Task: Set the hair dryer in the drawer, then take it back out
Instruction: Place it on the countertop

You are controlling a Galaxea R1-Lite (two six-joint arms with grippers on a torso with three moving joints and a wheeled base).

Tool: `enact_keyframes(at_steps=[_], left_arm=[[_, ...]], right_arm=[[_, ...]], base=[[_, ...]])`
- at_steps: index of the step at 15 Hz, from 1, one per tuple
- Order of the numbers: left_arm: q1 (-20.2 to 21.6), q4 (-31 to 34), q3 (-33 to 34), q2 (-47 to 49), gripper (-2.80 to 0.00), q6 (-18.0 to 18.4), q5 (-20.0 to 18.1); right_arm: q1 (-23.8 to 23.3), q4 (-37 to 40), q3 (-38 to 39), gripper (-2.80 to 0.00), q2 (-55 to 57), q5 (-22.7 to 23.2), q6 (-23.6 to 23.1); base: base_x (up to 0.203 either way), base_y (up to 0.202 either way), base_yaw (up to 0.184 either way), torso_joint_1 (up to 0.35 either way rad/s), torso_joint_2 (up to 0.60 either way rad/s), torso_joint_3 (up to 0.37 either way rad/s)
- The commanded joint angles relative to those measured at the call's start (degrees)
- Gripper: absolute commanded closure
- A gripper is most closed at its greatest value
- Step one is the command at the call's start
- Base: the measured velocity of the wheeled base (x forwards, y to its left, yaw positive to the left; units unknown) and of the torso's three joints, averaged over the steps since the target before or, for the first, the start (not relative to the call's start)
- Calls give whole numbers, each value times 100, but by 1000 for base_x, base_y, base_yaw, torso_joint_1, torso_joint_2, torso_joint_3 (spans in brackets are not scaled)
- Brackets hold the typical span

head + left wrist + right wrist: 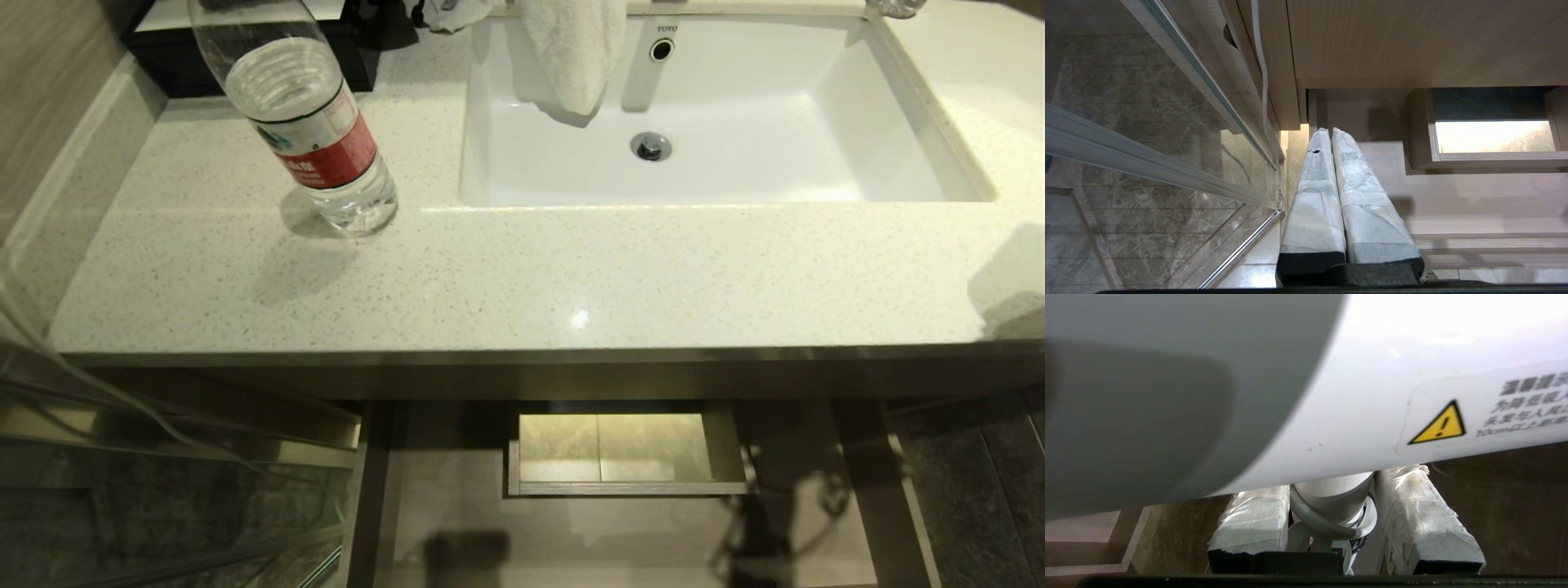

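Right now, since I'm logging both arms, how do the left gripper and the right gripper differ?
The left gripper has its fingers pressed together with nothing between them; the right gripper is shut on the handle of the small white plastic hair dryer. The left gripper hangs beside the pale beige wood-grain drawer; the right gripper's view is mostly filled by the hair dryer. Both have white-wrapped fingers.
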Motion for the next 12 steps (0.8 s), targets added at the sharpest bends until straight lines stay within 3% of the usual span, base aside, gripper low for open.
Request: enact_keyframes(at_steps=[1, 4, 12], left_arm=[[0, 0, 0, 0, 0, 0, 1], [0, 0, 0, 0, 0, 0, 1], [0, 0, 0, 0, 0, 0, 1]], right_arm=[[0, -14, -85, 0, 302, 385, -197], [-2, -297, -109, 0, 716, 762, -359], [0, -741, -463, 0, 1612, 978, -821]], base=[[0, 0, 0, 0, 0, 0], [0, 0, 0, 0, 0, 0], [0, 0, 0, 0, 0, 0]])
